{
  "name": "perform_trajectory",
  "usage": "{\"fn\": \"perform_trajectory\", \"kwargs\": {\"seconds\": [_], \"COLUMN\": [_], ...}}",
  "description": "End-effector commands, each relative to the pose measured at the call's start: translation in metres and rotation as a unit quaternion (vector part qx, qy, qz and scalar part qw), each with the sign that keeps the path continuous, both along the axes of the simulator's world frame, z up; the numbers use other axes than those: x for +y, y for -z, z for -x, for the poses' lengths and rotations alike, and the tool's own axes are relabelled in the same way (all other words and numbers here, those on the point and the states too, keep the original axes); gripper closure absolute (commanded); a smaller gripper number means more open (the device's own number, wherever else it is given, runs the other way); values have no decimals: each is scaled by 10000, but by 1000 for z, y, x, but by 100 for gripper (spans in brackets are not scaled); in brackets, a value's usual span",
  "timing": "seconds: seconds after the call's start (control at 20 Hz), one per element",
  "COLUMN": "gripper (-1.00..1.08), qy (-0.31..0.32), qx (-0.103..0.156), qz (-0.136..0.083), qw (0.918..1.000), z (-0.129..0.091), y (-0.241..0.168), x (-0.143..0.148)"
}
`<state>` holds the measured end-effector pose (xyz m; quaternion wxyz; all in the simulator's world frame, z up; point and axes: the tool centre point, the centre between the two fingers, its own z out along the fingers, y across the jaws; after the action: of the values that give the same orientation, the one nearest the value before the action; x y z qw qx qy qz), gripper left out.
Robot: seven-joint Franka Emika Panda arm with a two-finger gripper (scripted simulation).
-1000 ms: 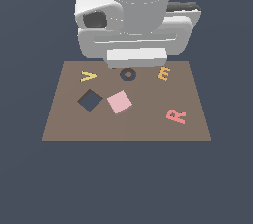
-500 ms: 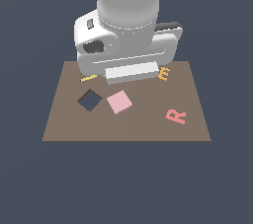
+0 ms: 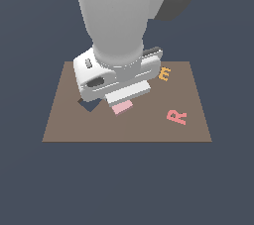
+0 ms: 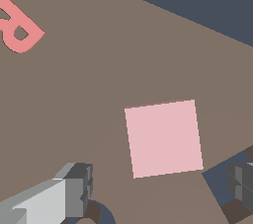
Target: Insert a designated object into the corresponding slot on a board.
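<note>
The designated object, a light-pink square tile [image 4: 164, 138], lies flat on the brown board [image 3: 149, 130]. In the exterior view only its near edge [image 3: 122, 108] shows below the arm's white hand [image 3: 116, 78]. My gripper [image 4: 159, 184] hovers low over the tile, open, with one grey finger [image 4: 76, 189] on each side and nothing between them. The slot, a dark navy recess [image 3: 88, 105], sits right beside the tile on the exterior view's left. It is mostly hidden by the hand, and one corner [image 4: 217, 182] shows by the other finger [image 4: 241, 181].
A salmon-pink letter R [image 3: 176, 116] lies on the board toward the exterior view's right, also in the wrist view [image 4: 17, 25]. A small orange letter [image 3: 165, 74] sits at the board's far right. The arm hides the board's far middle.
The arm has come down and toward the near side, over the tile. It now covers the far-left letter and most of the slot and tile.
</note>
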<state>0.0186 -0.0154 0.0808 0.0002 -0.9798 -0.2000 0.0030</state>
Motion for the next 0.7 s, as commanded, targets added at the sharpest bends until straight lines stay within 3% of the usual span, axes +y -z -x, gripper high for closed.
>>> {"fn": "perform_trajectory", "kwargs": {"seconds": [0.0,0.65], "gripper": [-92,-92], "qy": [-232,-636], "qx": [-14,-25], "qz": [-4,-7], "qw": [9997,9980], "z": [-5,-13], "y": [11,31], "x": [-3,-7]}}
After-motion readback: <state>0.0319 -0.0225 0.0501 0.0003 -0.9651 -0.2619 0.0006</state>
